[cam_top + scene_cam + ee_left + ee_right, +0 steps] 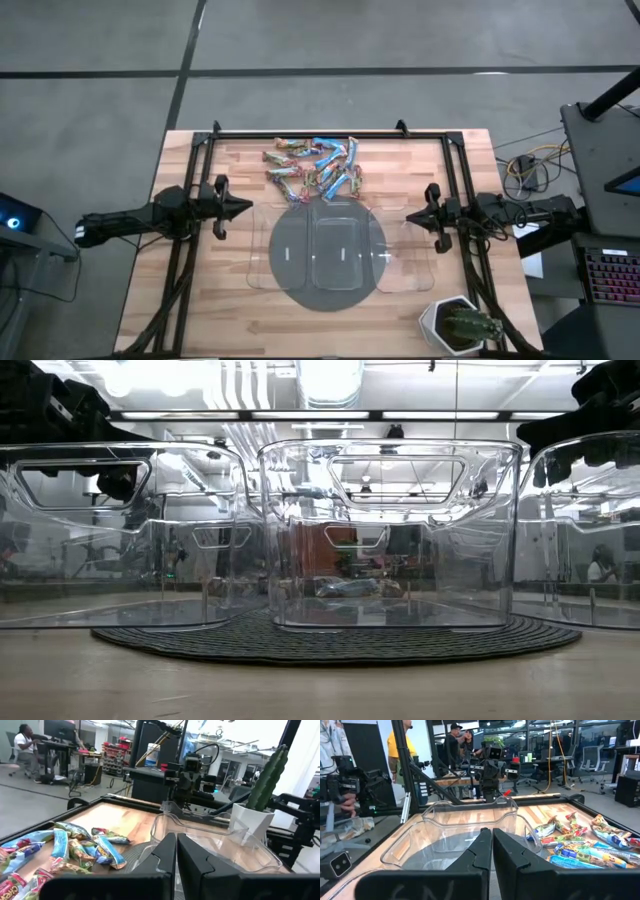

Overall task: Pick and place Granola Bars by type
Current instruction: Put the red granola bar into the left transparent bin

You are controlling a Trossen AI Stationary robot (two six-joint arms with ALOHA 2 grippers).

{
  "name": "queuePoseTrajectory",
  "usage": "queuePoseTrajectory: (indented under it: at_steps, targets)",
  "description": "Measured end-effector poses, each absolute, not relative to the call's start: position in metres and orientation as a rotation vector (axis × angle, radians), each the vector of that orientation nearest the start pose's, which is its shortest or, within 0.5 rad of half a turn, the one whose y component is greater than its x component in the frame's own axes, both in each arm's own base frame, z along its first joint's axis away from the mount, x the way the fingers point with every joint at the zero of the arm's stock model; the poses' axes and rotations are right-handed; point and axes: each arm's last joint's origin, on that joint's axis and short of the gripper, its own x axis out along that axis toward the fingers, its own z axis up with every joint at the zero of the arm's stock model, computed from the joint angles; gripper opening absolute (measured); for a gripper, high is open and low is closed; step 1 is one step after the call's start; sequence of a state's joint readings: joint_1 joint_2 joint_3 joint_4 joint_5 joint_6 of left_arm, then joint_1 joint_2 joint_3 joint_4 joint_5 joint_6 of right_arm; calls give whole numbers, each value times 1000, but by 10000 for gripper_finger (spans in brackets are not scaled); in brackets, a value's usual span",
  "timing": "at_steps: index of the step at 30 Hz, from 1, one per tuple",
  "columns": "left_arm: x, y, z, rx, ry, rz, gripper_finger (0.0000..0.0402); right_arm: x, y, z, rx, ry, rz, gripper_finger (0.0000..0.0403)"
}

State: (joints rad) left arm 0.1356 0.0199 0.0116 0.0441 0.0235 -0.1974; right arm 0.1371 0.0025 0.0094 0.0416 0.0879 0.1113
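The Granola Bars [315,168] lie in a loose pile on the wooden table toward its far edge, blue, orange-brown and red wrappers mixed; they also show as Granola Bars [75,850] and Granola Bars [585,842] in the wrist views. My left gripper [247,208] hovers shut at the table's left, level, pointing right. My right gripper [409,216] hovers shut at the table's right, level, pointing left. Neither holds anything.
Three clear plastic trays [334,250] stand side by side on a round dark mat [325,300] between the grippers, near the table's middle. A white pot with a cactus [462,325] stands at the near right corner. A black frame [330,133] rims the table. People stand beyond the table.
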Motion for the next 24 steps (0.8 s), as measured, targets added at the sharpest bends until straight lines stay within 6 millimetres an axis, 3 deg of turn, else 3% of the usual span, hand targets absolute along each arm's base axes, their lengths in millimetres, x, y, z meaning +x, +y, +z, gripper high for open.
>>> queuePoseTrajectory:
  at_steps: [7,12,17,24]
  targets:
    - [97,13,171,-356,-67,102,0,97,10,171,93,-47,33,8]
    - [97,14,172,-569,-95,139,0,96,10,171,120,-51,34,8]
    - [97,13,177,-553,-141,105,0,95,10,181,133,-159,38,8]
    - [90,12,208,-443,-411,41,0,87,8,208,240,-451,41,8]
